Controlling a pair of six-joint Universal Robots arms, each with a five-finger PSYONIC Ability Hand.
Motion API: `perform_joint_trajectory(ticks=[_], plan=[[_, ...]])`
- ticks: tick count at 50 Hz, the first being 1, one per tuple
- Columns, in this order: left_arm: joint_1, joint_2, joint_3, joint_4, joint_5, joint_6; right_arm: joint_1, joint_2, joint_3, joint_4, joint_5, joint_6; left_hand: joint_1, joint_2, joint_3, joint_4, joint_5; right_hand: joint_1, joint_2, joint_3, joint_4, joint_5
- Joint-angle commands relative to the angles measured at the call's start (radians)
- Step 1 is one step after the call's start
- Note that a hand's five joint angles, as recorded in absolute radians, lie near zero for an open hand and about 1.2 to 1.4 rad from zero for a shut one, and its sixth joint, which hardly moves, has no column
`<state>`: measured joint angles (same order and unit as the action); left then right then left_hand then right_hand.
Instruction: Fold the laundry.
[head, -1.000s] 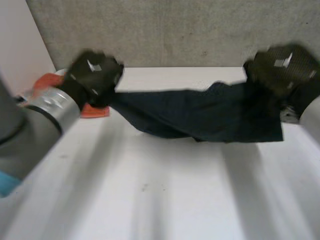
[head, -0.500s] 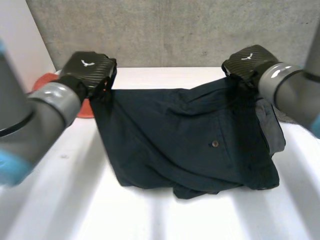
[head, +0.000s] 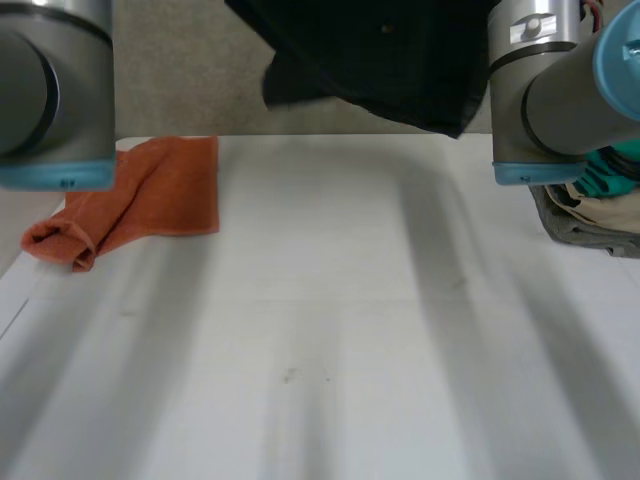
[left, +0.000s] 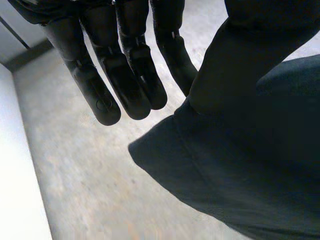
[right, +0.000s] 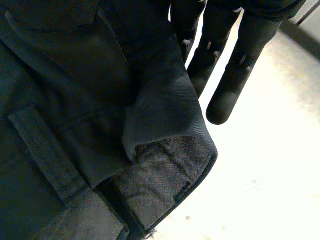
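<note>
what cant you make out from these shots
Head view: the dark garment is cut off by the top edge, so its full shape is unknown.
Left wrist view: the garment covers part of the left hand, hiding its grip.
Right wrist view: garment folds hide the right hand's grip.
Head view: the laundry pile is cut by the right edge and the right arm.

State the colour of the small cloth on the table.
The cloth is orange; head view shows it best.
</note>
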<state>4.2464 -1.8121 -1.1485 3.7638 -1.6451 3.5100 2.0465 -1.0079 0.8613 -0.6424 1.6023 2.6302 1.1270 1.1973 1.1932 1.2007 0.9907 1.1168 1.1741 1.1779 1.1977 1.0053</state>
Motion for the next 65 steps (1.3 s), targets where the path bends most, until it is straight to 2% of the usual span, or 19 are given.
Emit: perform_joint_trajectory(ticks=[1,5,6,9,13,16,20,30,35,40,41,45,50,54,60,65], plan=[[0.003,0.073,-0.230,-0.041,0.005,-0.003,-0.003,0.063,0.001,0.186,-0.010,0.047,0.269,0.199,0.203,0.196,0.231,0.279,0.222,0.218,0.199,0.216],[-0.002,0.066,-0.361,-0.091,0.005,-0.003,-0.005,0.132,0.016,0.323,-0.067,0.045,0.269,0.199,0.203,0.196,0.231,0.279,0.222,0.218,0.199,0.216],[-0.008,0.062,-0.410,-0.119,0.004,-0.002,-0.002,0.153,0.034,0.364,-0.120,0.045,0.269,0.199,0.203,0.196,0.231,0.279,0.222,0.218,0.199,0.216],[-0.026,0.042,-0.477,-0.166,0.002,0.000,-0.003,0.187,0.096,0.415,-0.189,0.034,0.269,0.199,0.203,0.196,0.231,0.279,0.222,0.218,0.199,0.216],[-0.080,-0.015,-0.565,-0.261,-0.002,0.001,0.000,0.213,0.174,0.447,-0.193,-0.011,0.269,0.199,0.203,0.196,0.231,0.279,0.222,0.218,0.199,0.216],[-0.086,-0.020,-0.596,-0.315,-0.004,0.000,0.001,0.204,0.226,0.460,-0.191,-0.053,0.269,0.199,0.203,0.196,0.231,0.279,0.222,0.218,0.199,0.216],[-0.089,-0.015,-0.632,-0.420,-0.004,0.001,0.014,0.131,0.326,0.521,-0.170,-0.122,0.269,0.199,0.203,0.196,0.231,0.279,0.222,0.218,0.199,0.216],[-0.095,0.106,-0.694,-0.711,-0.001,0.012,0.014,-0.084,0.521,0.809,-0.102,-0.142,0.269,0.199,0.203,0.196,0.231,0.279,0.222,0.218,0.199,0.216],[-0.115,0.180,-0.724,-0.878,0.007,0.075,0.004,-0.187,0.625,0.898,-0.075,-0.156,0.269,0.199,0.203,0.196,0.231,0.279,0.222,0.218,0.199,0.216],[-0.221,0.237,-0.738,-1.061,0.018,0.106,0.004,-0.290,0.722,1.053,-0.076,-0.231,0.269,0.199,0.203,0.196,0.231,0.279,0.222,0.218,0.199,0.216],[-0.271,0.256,-0.740,-1.126,0.028,0.106,0.004,-0.329,0.764,1.120,-0.076,-0.271,0.269,0.199,0.203,0.196,0.231,0.279,0.222,0.218,0.199,0.216],[-0.376,0.298,-0.720,-1.245,0.063,0.104,0.000,-0.423,0.847,1.248,-0.085,-0.370,0.269,0.199,0.203,0.196,0.231,0.279,0.222,0.218,0.199,0.216],[-0.372,0.300,-0.666,-1.213,0.071,0.102,-0.032,-0.452,0.869,1.227,-0.117,-0.392,0.269,0.199,0.203,0.196,0.231,0.279,0.222,0.218,0.199,0.216],[-0.297,0.254,-0.631,-1.106,0.070,0.109,-0.042,-0.451,0.886,1.187,-0.147,-0.358,0.269,0.199,0.203,0.196,0.231,0.279,0.222,0.218,0.199,0.216],[-0.192,0.065,-0.483,-0.900,0.064,0.147,-0.084,-0.414,0.854,1.114,-0.157,-0.291,0.269,0.199,0.203,0.196,0.231,0.279,0.222,0.218,0.199,0.216],[-0.158,-0.105,-0.291,-0.728,0.039,0.193,-0.092,-0.384,0.777,0.991,-0.145,-0.230,0.269,0.199,0.203,0.196,0.231,0.279,0.222,0.218,0.199,0.216]])
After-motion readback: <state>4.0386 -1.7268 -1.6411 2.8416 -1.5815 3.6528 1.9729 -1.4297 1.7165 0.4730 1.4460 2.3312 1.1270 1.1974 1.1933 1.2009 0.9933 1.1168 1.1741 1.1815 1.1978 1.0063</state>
